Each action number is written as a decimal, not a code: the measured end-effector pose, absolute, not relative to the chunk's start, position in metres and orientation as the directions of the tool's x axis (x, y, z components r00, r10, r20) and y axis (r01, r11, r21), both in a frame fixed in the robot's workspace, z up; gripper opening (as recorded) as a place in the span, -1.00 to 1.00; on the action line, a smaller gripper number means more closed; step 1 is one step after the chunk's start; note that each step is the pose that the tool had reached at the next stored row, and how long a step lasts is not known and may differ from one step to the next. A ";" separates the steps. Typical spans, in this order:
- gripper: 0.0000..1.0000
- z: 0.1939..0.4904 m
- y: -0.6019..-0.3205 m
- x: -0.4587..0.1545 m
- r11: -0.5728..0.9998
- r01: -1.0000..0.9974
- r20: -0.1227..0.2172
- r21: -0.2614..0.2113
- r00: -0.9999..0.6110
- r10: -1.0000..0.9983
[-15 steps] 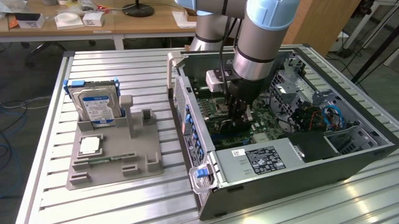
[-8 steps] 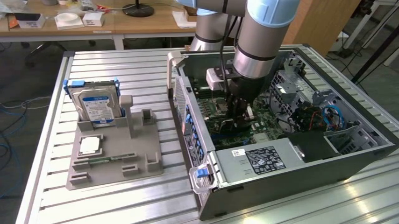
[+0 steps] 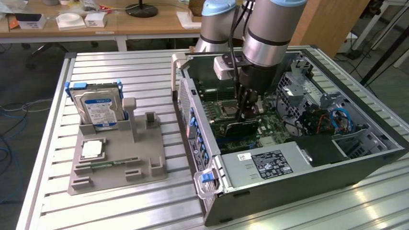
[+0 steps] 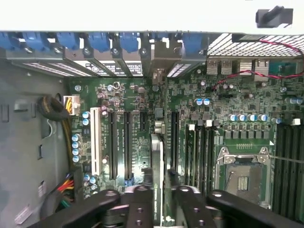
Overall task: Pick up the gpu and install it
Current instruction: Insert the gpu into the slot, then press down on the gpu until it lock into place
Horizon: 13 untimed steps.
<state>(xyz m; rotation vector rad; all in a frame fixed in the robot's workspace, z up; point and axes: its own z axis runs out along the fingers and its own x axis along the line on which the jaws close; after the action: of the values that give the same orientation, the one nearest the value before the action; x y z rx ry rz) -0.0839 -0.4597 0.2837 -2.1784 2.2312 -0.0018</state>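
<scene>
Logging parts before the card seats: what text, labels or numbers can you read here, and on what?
None can be read.
Hard drive label: blue and white, print too small.
Power supply label: black with white print, blurred.
Small white sticker beside it: unreadable.
Motherboard markings: too small.

Ribbed shiny metal table (image 3: 51,143), matt grey plastic tray (image 3: 112,165), wooden desk (image 3: 153,21)

The gpu (image 3: 242,128) is a thin, flat card, dark on the face seen in the exterior view. It stands on edge inside the open computer case (image 3: 357,165), upright over the green motherboard (image 3: 271,127). In the wrist view it shows edge-on as a narrow strip (image 4: 157,156) among the long expansion slots (image 4: 127,142), its upper edge between the claw's still-open fingers.
</scene>
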 end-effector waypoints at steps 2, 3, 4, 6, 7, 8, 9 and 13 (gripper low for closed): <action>-0.61 0.284 -0.460 -0.084 0.024 -1.000 -0.016 -0.017 -0.024 -1.000; -0.73 0.284 -0.460 -0.084 0.024 -1.000 -0.016 -0.017 -0.024 -1.000; -0.79 0.284 -0.460 -0.084 0.024 -1.000 -0.016 -0.017 -0.024 -1.000; -0.79 0.284 -0.460 -0.084 0.024 -1.000 -0.016 -0.017 -0.024 -1.000; -0.79 0.284 -0.460 -0.084 0.024 -1.000 -0.016 -0.017 -0.024 -1.000; -0.79 0.284 -0.460 -0.084 0.024 -1.000 -0.016 -0.017 -0.024 -1.000; -0.79 0.284 -0.460 -0.084 0.024 -1.000 -0.016 -0.017 -0.024 -1.000; -0.79 0.284 -0.460 -0.084 0.024 -1.000 -0.016 -0.017 -0.024 -1.000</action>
<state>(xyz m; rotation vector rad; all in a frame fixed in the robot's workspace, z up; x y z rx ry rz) -0.0839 -0.4597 0.2839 -2.1784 2.2312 -0.0019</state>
